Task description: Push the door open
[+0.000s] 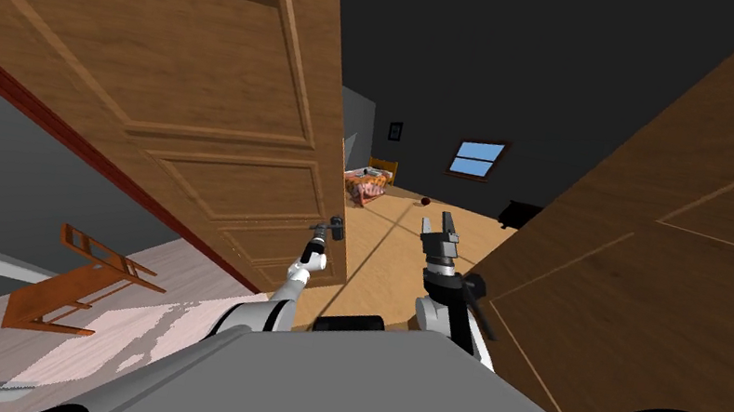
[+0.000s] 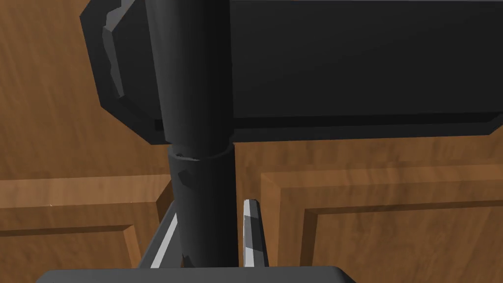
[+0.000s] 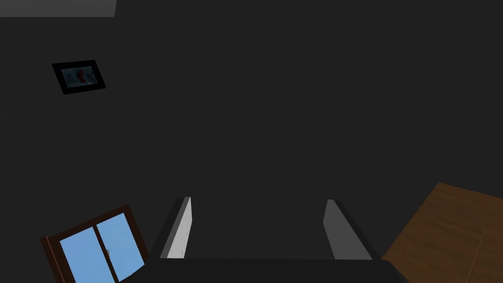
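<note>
1. Both fingers (image 2: 251,231) of the left claw (image 2: 211,213) pinch the dark door handle (image 2: 196,98), narrow grip.
2. Brown panelled door (image 1: 188,82) stands ajar on my left, handle at its free edge.
3. Right claw (image 1: 440,224) wide, raised in the doorway gap.

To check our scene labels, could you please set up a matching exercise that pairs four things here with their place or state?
Things:
1. left gripper
2. right gripper
3. door handle
4. chair

Places or states:
A. on the pale floor, at the robot's left
B. dark, mounted on the brown door
C. jaws apart, nothing between them
D. jaws closed around a dark bar

Pairs: 1-D, 2-C, 3-B, 4-A
</note>
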